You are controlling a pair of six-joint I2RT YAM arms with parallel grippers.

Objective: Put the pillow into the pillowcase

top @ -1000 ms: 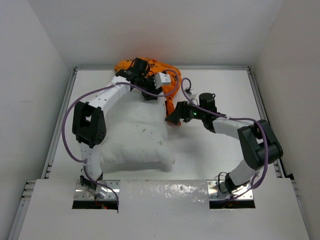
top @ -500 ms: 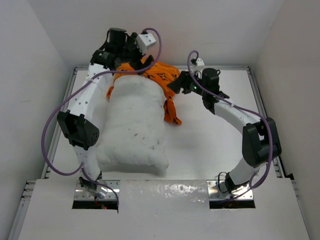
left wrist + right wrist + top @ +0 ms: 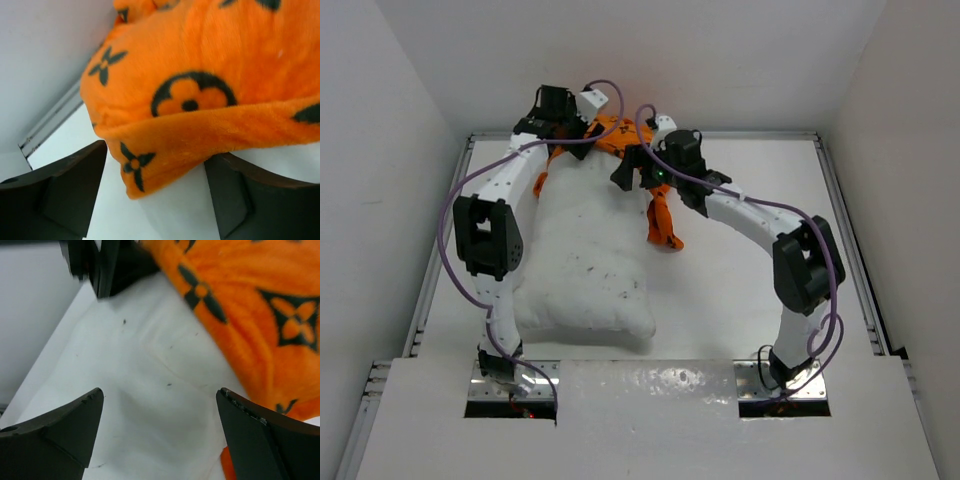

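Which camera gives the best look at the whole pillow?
Top external: the pillow shows nearly whole, only its far end capped by the pillowcase. Right wrist shows a speckled white patch and some pillowcase; left wrist mostly pillowcase.

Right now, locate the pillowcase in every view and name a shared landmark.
Top external: pillowcase top centre, capping the far end of the pillow.
Left wrist: pillowcase fills upper frame, hem drooping centre.
Right wrist: pillowcase upper right, over the pillow.
Shared landmark: white pillow under its hem.

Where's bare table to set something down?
Free: table between the pillow and the right arm; far right corner beyond that arm. Crowded: far edge, both arms over the pillowcase; left arm hugs the pillow's left side.
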